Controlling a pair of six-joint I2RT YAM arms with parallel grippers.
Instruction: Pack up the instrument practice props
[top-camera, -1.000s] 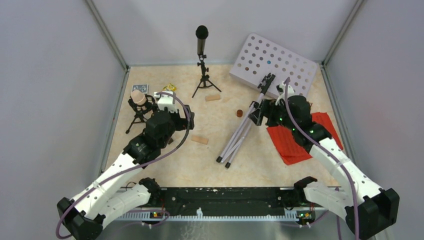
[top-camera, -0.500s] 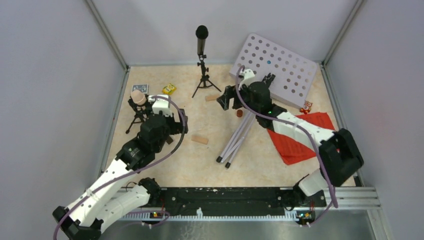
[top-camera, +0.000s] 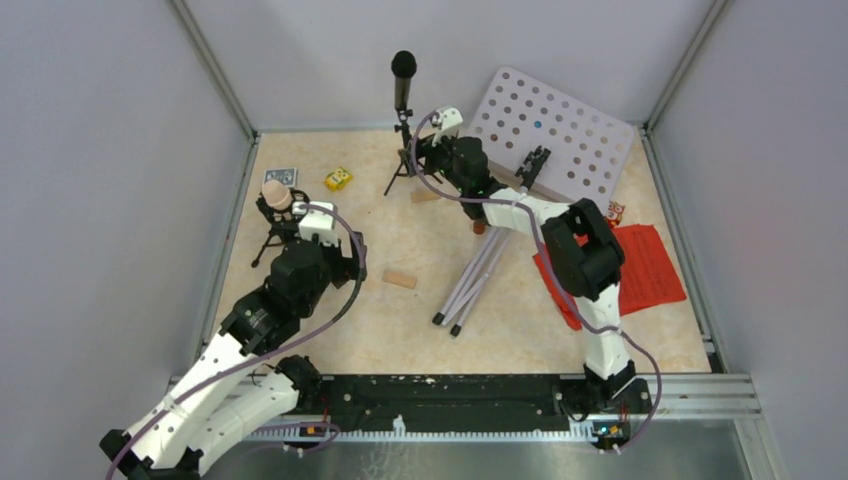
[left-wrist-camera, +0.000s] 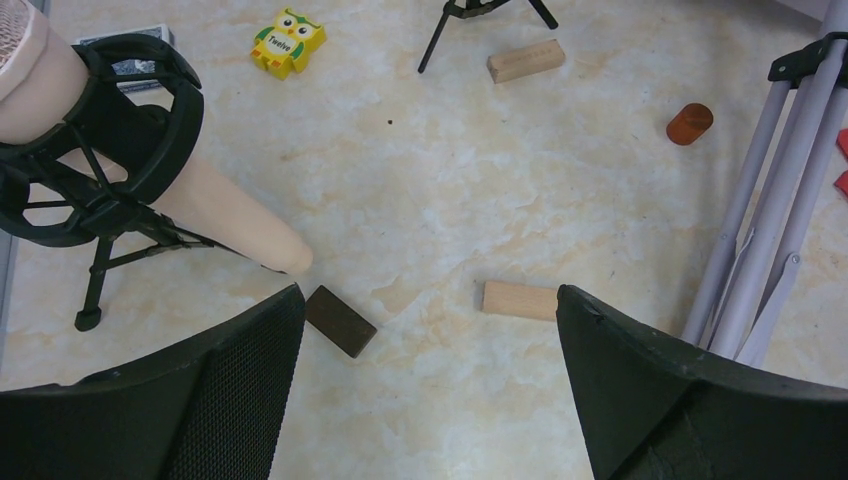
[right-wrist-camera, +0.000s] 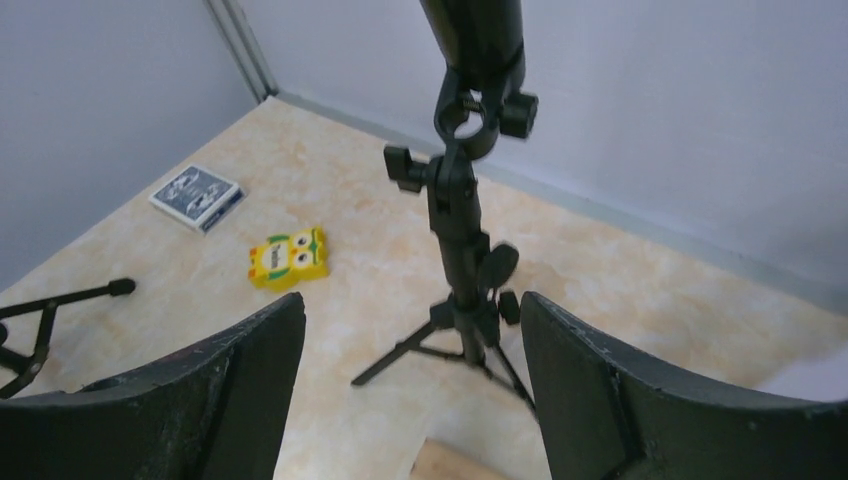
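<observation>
Left gripper (left-wrist-camera: 430, 310): jaws spread fully, holding and touching nothing; it hung over bare table (left-wrist-camera: 430, 180).
Right gripper (right-wrist-camera: 412, 305): jaws wide apart and empty; the far tripod (right-wrist-camera: 462, 250) stood ahead in the gap between the fingers, untouched.
Left arm: bent at the elbow, reaching from the near-left base toward the left side, wrist tipped down just beside the near tripod (left-wrist-camera: 97, 270).
Right arm: stretched from the near-right base to the far centre, elbow raised over the red cloth (top-camera: 650, 270), wrist close to the far tripod.
Mics: two. The black mic (top-camera: 403, 70) stood upright on the far tripod at the back wall. The beige mic (left-wrist-camera: 230, 215) sat tilted in the ring of the near tripod at the left, its tail touching the table.
Tripods: two small black ones, well apart.
Desk (top-camera: 560, 130): one, white and perforated, tilted up at the far right corner.
Legs (top-camera: 480, 270): silver, folded together, running from the desk toward the table's middle.
Red cloth: one patch flat on the right side.
Tan blocks: two, one (left-wrist-camera: 525, 60) near the far tripod, one (left-wrist-camera: 518, 298) beside the legs.
Other bits: one dark block (left-wrist-camera: 340, 320), one brown cylinder (left-wrist-camera: 690, 122), one yellow owl (left-wrist-camera: 287, 40), one card box (right-wrist-camera: 197, 196).
</observation>
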